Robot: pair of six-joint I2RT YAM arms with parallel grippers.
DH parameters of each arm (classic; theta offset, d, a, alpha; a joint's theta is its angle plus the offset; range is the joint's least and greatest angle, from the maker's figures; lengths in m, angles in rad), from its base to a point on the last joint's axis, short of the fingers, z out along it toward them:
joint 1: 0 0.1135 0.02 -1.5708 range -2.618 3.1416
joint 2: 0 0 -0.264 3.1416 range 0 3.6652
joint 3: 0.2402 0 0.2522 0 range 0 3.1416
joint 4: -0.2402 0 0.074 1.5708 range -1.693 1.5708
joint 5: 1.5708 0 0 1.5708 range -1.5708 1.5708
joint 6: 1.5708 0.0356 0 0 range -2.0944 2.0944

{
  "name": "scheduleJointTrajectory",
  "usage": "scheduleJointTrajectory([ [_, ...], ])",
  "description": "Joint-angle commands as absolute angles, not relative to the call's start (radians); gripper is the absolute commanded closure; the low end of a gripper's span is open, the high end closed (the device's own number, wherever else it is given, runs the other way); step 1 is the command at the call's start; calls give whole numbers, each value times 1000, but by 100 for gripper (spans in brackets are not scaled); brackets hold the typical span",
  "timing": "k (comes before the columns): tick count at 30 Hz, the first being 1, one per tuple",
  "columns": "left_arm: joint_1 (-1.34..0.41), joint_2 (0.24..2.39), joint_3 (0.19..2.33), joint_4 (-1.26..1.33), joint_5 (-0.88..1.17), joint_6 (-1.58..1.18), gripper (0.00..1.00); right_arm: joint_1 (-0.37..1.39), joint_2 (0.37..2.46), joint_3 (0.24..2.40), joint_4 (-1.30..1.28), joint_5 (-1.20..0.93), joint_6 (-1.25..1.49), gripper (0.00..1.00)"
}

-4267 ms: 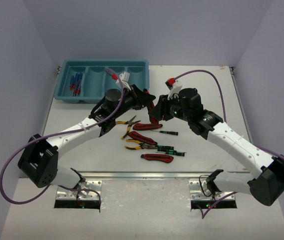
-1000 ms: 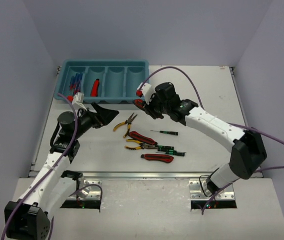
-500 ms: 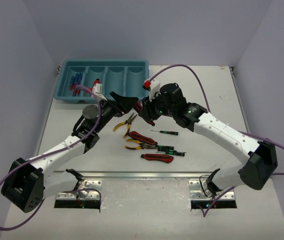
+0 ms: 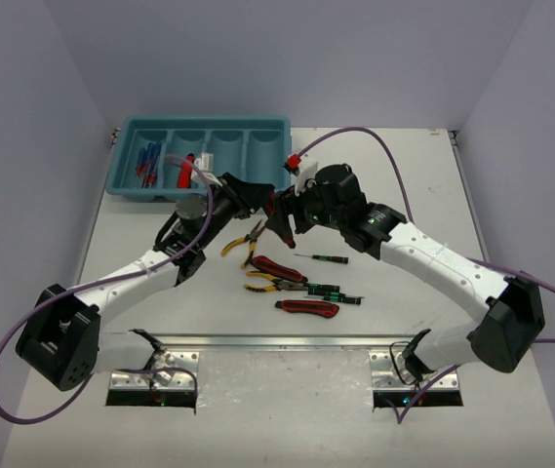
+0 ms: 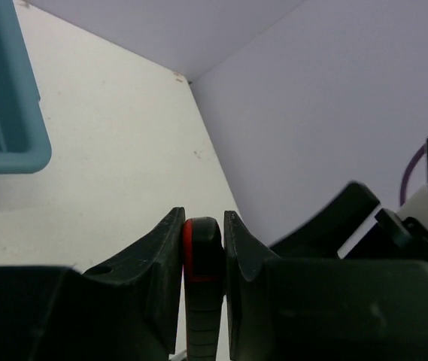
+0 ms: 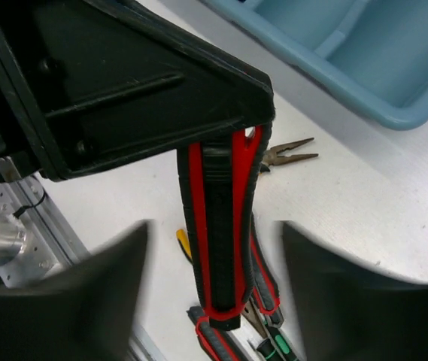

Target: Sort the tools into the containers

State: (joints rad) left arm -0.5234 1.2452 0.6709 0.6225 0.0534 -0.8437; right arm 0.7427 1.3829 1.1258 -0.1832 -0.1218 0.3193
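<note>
A red-and-black utility knife [image 6: 221, 226] hangs in the air between the two arms, just in front of the teal tray [image 4: 204, 124]. My left gripper [image 5: 202, 226] is shut on one end of it [image 5: 202, 259]. My right gripper [image 6: 214, 229] stands open, its blurred fingers [image 6: 101, 289] wide on both sides of the knife's other end and clear of it. From above, the left gripper [image 4: 260, 202] and the right gripper [image 4: 283, 220] meet nose to nose. Blue-and-red screwdrivers [image 4: 147, 161] lie in the tray's leftmost compartment and another knife [image 4: 185, 171] in the second.
On the table below lie yellow-handled pliers [image 4: 246, 240], a second pair [image 4: 267, 284], two more red-and-black knives [image 4: 279, 268] [image 4: 306, 308], and three thin precision screwdrivers [image 4: 321, 257] [image 4: 334, 292]. The tray's two right compartments hold nothing.
The left arm swung right to meet the right gripper and its jaws closed on the knife. The right jaws, which held the knife, have opened off it.
</note>
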Motion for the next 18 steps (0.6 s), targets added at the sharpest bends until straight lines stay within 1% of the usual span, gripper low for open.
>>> scheduleJointTrajectory([
  [1,-504,1272,923,326,-63,-588,100,742,1303,1100,-133,4,337,1],
  [3,-452,1319,1012,222,-139,-506,100,725,1247,1063,-166,102,329,1],
  [6,-293,1396,1153,126,-166,-412,100,675,1120,994,-222,166,322,1],
  [8,-208,1471,1272,86,-195,-307,100,638,1035,949,-246,190,314,1],
  [9,-175,1527,1349,75,-244,-247,100,622,995,938,-257,186,307,1],
  [11,-135,1606,1448,65,-300,-166,100,608,951,912,-280,183,293,1],
  [14,-72,1795,1632,50,-292,12,100,604,898,882,-338,165,282,1],
  [15,-60,1819,1687,24,-288,29,100,603,881,870,-345,157,281,1],
  [18,-15,2016,1887,-91,-226,61,100,604,829,821,-365,155,278,1],
])
